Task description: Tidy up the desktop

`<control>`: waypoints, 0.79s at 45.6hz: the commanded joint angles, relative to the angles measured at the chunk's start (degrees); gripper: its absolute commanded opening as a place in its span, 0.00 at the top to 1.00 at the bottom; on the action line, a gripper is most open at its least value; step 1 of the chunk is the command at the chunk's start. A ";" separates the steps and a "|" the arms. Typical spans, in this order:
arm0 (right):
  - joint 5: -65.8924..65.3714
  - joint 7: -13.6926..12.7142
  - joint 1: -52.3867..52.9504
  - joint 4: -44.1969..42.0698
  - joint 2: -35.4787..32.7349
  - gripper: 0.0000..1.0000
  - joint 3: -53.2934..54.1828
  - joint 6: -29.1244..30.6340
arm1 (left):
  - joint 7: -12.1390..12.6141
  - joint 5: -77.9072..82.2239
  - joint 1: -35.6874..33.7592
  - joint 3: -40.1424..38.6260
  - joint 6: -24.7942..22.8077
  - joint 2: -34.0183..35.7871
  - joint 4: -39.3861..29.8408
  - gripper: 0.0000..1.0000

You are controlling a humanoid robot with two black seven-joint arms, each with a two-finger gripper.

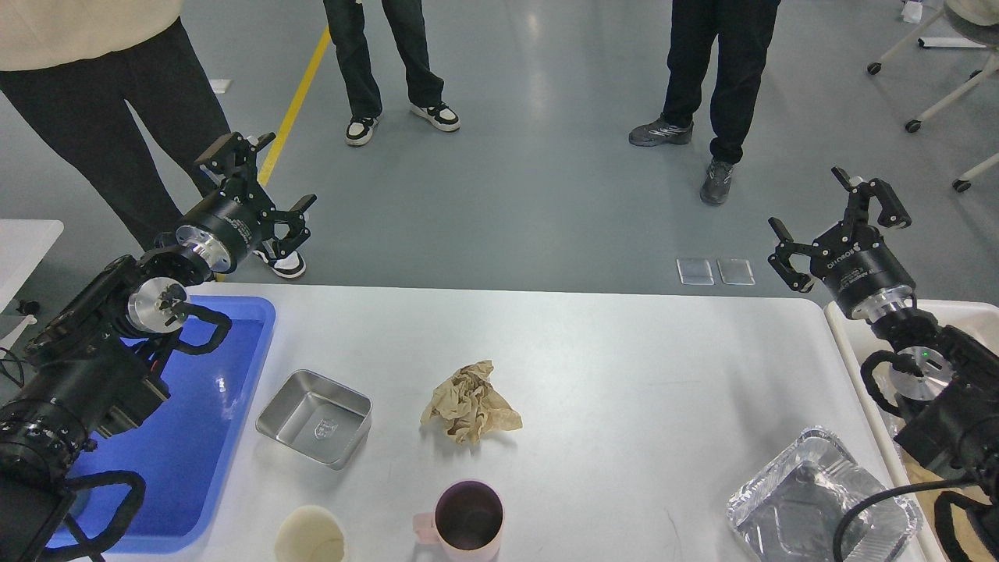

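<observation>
The white desktop [624, 367] spans the middle of the head view. On it lie a crumpled brown paper [468, 403], a square steel tray [314, 417], a pink mug [467, 521] at the front edge, a cream round object [311, 535] beside the mug and a foil container [819, 499] at the front right. My left gripper [261, 173] is raised beyond the table's far left corner, open and holding nothing. My right gripper [839, 215] is raised past the far right corner, also open and holding nothing.
A blue plastic tray [203, 437] sits at the desktop's left end under my left arm. A cream bin [847, 336] stands off the right end. Three people stand on the grey floor beyond the table; one is close to the left gripper.
</observation>
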 commanded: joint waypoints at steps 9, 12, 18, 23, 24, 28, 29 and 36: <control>0.00 0.00 -0.38 0.00 0.35 0.00 0.00 0.20 | 0.88 -0.70 0.44 -0.88 0.00 0.05 0.08 0.03; 0.00 0.00 -0.64 0.00 0.35 0.00 0.00 0.20 | 1.14 -2.45 0.35 -0.97 0.61 0.40 0.17 0.03; 0.00 0.00 -0.73 0.00 0.35 0.00 0.00 0.20 | 4.21 -2.90 0.96 2.27 -2.98 0.31 -1.84 0.03; -0.09 0.00 -0.64 0.08 0.35 0.00 0.00 0.20 | 10.27 -2.81 5.08 5.44 -2.91 6.80 -14.74 0.03; -0.09 0.00 -0.64 0.08 0.44 0.00 0.00 0.20 | 11.59 -2.90 6.58 5.53 -2.29 9.08 -18.34 0.03; -0.36 0.00 -0.55 0.08 0.52 0.00 0.00 0.20 | 14.67 -2.90 12.11 5.62 0.43 16.38 -33.19 0.03; -0.36 0.00 -0.55 0.08 0.53 0.00 0.00 0.20 | 15.11 -2.81 13.78 5.62 1.05 18.05 -36.71 0.03; -0.44 0.00 -0.55 0.87 0.61 0.00 -0.08 0.20 | 16.17 -2.99 26.17 4.13 3.95 33.52 -59.04 0.04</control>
